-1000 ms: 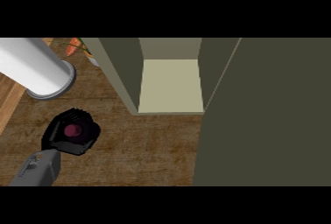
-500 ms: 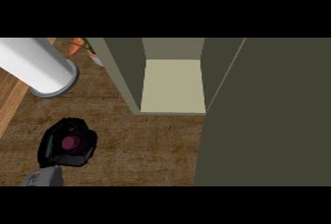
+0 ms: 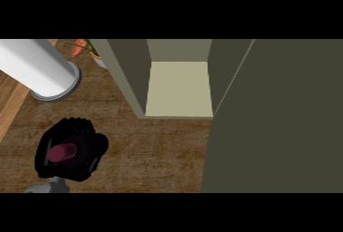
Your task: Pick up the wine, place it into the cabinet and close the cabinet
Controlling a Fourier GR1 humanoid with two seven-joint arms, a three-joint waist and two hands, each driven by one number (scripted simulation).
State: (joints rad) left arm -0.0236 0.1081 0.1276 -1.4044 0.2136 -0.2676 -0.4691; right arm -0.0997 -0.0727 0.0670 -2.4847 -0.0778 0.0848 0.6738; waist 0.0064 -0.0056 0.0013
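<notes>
You have the wine [image 3: 64,152] in the left hand [image 3: 88,159] at the lower left of the frame. The black fingers are curled round the bottle and hide its sides, so you can read no label or writing on it. All you see of the bottle is its short maroon neck, turned partly side-on to you. Its long axis therefore runs at a slant to the camera, which means the bottle is tilted over the brown counter [image 3: 157,154]. A short piece of grey forearm [image 3: 47,188] comes in below the hand from the lower edge. The cabinet [image 3: 127,72] stands open at the upper middle, well apart from the bottle, with its pale inner floor [image 3: 179,88] bare. Its dark olive door [image 3: 281,118] fills the right side of the frame. At the upper left a white cylinder [image 3: 36,68] lies tilted, with something orange [image 3: 80,46] just beside it at the top edge. The right hand shows nowhere.
</notes>
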